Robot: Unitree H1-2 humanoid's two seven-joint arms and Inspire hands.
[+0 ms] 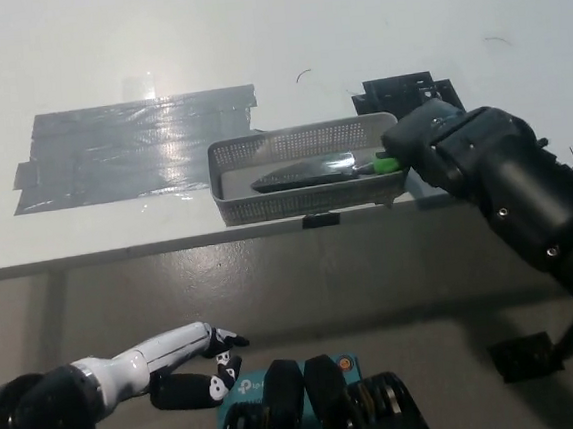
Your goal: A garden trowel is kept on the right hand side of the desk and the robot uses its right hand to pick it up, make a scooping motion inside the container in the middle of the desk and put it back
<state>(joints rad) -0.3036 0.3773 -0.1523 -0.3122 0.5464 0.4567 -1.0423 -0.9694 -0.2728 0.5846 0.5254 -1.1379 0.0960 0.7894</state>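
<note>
A grey mesh container (310, 200) stands near the desk's front edge in the middle. Inside it lies the dark metal blade of the garden trowel (298, 173), nearly flat, pointing left. Its green handle end (387, 163) shows at the container's right rim. My black right hand (429, 142) is shut on that handle, just right of the container, with the arm running down to the lower right. My white left hand (184, 364) rests below the desk at the lower left, fingers apart and holding nothing.
A wide patch of grey tape (130, 148) covers the desk left of the container. A patch of black tape (404, 92) lies behind my right hand. The desk's front edge (119, 254) runs across the picture below the container.
</note>
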